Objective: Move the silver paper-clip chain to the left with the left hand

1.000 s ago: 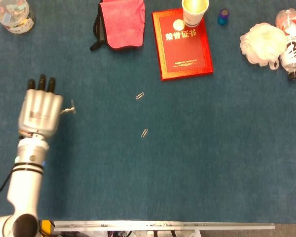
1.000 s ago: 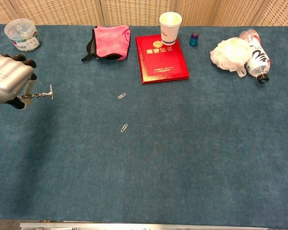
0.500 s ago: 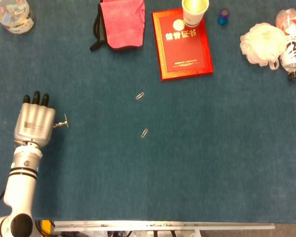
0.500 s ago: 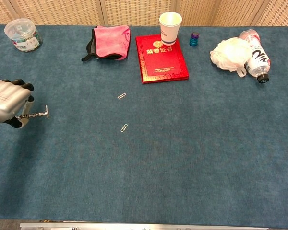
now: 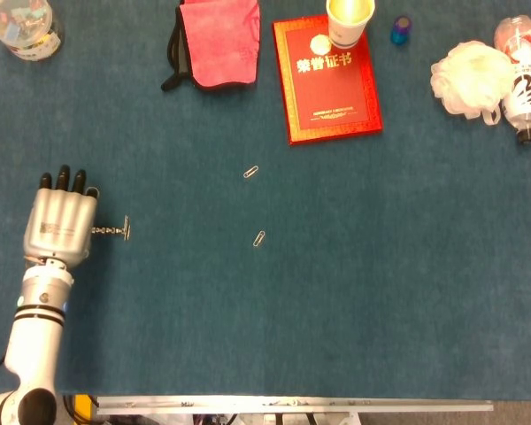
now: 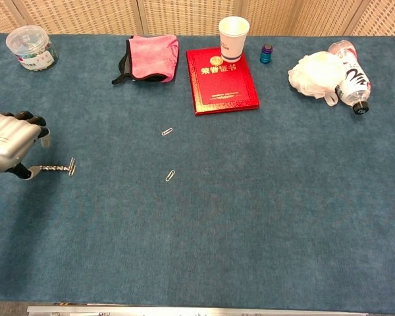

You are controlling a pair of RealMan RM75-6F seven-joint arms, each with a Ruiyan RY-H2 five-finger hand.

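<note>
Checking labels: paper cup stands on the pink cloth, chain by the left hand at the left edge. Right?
Not quite: the paper cup stands on the red certificate book, per the chest view. The chain is by the left hand.

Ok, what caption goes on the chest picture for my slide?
Left hand holds one end of the silver paper-clip chain at the table's left side.

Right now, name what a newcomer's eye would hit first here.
The red hardcover certificate book at the blue table's far edge, a white paper cup on its corner. Far left, the silver left hand beside the silver paper-clip chain, which stretches rightward.
</note>
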